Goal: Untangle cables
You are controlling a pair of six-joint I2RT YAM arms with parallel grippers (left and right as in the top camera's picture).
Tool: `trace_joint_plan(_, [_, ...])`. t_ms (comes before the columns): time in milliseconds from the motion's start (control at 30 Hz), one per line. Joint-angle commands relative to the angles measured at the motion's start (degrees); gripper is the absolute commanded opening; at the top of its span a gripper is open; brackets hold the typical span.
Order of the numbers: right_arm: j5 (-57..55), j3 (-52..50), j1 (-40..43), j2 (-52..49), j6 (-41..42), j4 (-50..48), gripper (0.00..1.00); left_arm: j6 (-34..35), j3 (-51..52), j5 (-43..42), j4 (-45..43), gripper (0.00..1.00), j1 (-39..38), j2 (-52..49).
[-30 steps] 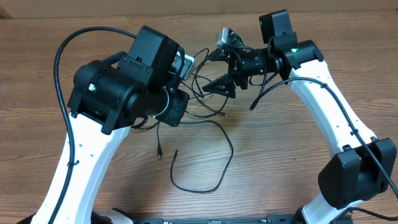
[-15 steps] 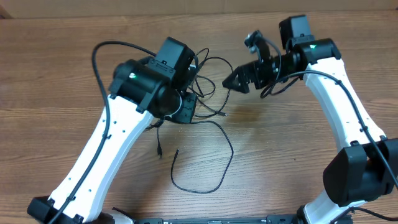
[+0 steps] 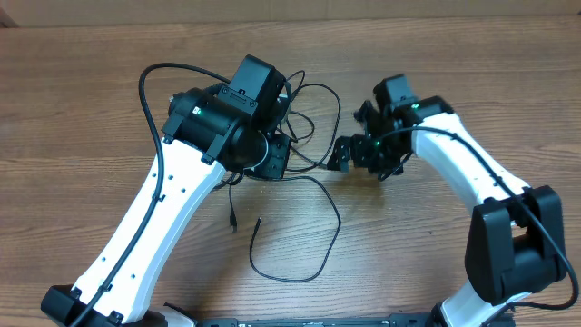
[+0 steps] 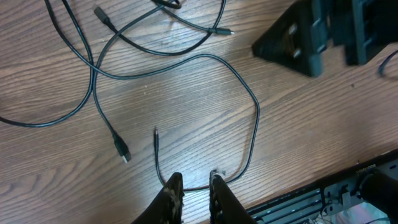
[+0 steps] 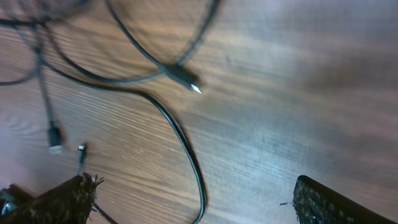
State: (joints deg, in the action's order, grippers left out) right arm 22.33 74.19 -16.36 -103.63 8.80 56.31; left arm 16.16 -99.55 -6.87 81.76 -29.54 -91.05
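Thin black cables (image 3: pixel 309 195) (looped) on grained wooden table (image 3: pixel 91 109); left tool (image 4: pixel 194 193) nearly closed, right tool (image 5: pixel 193 199) spread.

Both arms reach over the tabletop (image 3: pixel 82 109) toward each other. The left tool (image 4: pixel 194 190) has its fingers nearly together, holding nothing; the right tool (image 5: pixel 193 199) is spread wide, low over the tabletop.

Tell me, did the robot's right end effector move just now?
Yes. The right end effector swung down toward the near table edge, now beside the cables on the wooden table, its fingers spread open.
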Motion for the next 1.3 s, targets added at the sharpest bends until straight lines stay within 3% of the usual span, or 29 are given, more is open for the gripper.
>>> trace_joint_plan(0, [-2.38,-1.95,-3.39,0.31,4.94,-0.46,0.99,0.33,0.44,-0.48,-0.50,0.16,-0.13,0.42])
trace_joint_plan(100, [-2.34,-2.62,-6.21,0.31,5.03,0.02,0.90,0.13,0.44,-0.44,-0.79,0.17,-0.13,0.42])
trace_joint_plan(600, [-4.79,-7.04,-14.86,0.31,13.90,0.81,0.89,-2.27,0.44,-0.22,-1.11,0.20,-0.11,0.42])
trace_joint_plan(700, [-4.72,-8.24,-14.86,0.31,14.43,0.81,0.73,-2.91,0.44,-0.20,-1.14,0.20,-0.11,0.42])
trace_joint_plan(1033, [-4.26,-13.90,-14.97,0.31,16.96,0.31,0.70,-3.32,0.44,-0.20,-1.33,0.22,-0.11,0.42])
trace_joint_plan(1267, [-4.11,-16.04,-17.75,0.31,19.21,-0.87,0.23,-3.32,0.44,-0.22,-1.90,0.22,-0.11,0.42])
